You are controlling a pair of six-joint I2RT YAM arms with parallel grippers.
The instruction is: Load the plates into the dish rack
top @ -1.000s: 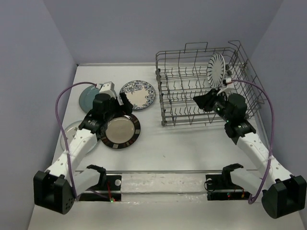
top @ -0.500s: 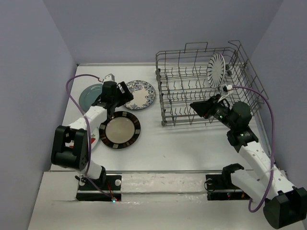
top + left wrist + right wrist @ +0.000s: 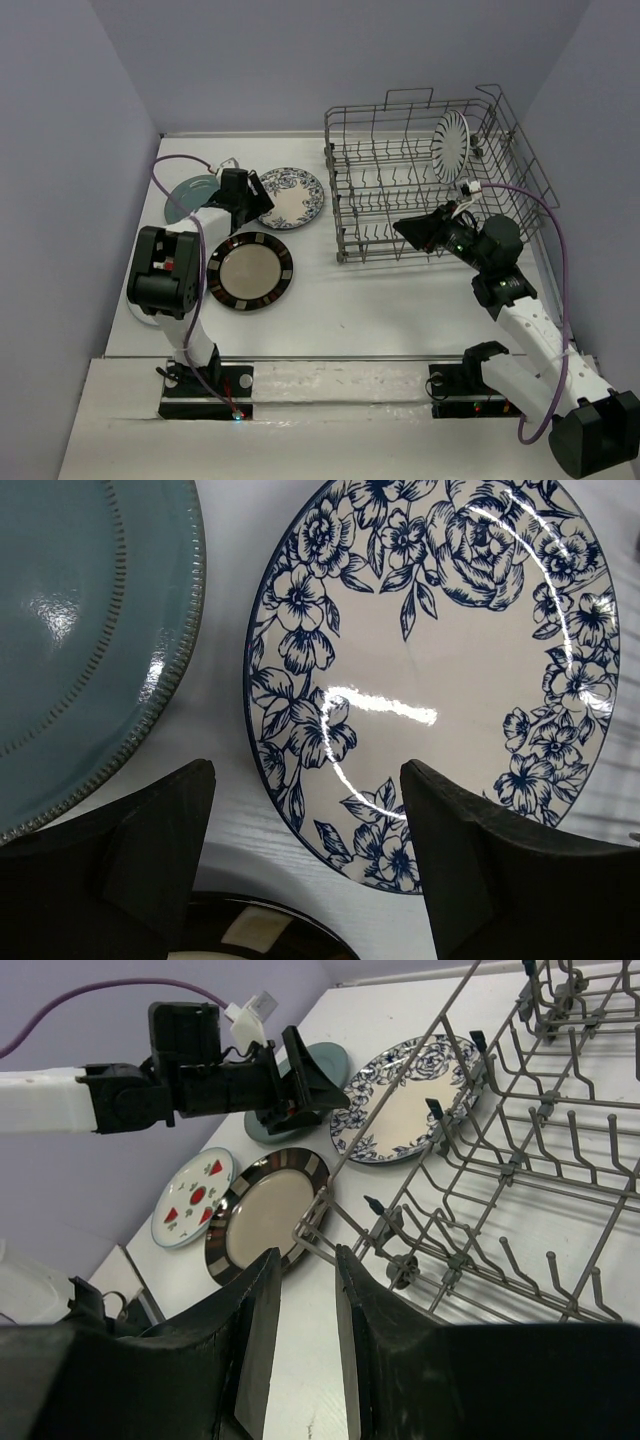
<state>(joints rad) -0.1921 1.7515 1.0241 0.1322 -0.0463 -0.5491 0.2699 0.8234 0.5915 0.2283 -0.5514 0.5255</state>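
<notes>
Left wrist view: the left gripper [image 3: 305,770] was seen with its jaws spread wide and nothing between them, poised above the near rim of the blue-floral plate [image 3: 450,660], with the teal plate [image 3: 80,630] just beside it on the left. The left arm was stretched forward along the left side of the surface [image 3: 380,300], its wrist turned down over the two plates.

The right gripper [image 3: 308,1255] was shown with its jaws parted by a narrow gap, with nothing held. It was aimed at the near left corner of the dish rack [image 3: 334,190], and the right arm was bent at the elbow.

Five plates were counted. Four were laid flat on the surface: the teal, the blue-floral, the brown-rimmed plate [image 3: 250,272] and the white plate with small marks [image 3: 193,1200]. One, the striped plate [image 3: 451,143], was stood upright among the tines at the rack's far right. One rack was seen.
</notes>
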